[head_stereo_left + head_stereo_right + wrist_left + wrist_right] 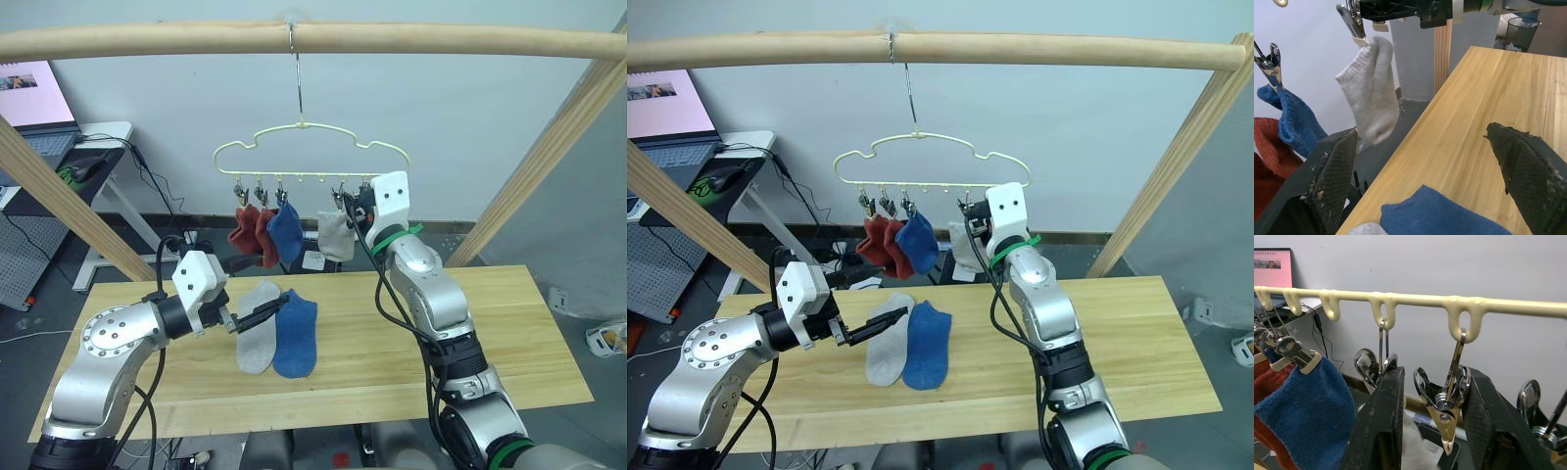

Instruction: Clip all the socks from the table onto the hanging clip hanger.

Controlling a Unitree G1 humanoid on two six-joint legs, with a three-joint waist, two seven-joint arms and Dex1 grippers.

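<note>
Clip hanger (312,149) hanging by its hook from the wooden beam (294,40) above the table (509,323). Four socks already clipped on it: two rust red socks (251,233) side by side, a blue sock (286,231) just beside them, and a light grey sock (336,235) further along toward the robot's right.

Two socks lying flat on the table, touching along their long edges: a grey one (257,313) and a blue one (295,336).

Left gripper (257,317) held well above the table, fingers (1332,181) spread wide, nothing between them.

Right gripper (1425,431) raised at the hanger's clip row, next to the hung grey sock. Its two fingers are standing on either side of a silvery clip (1445,406) dangling from the cream bar; whether they are actually touching the clip, cannot tell.
</note>
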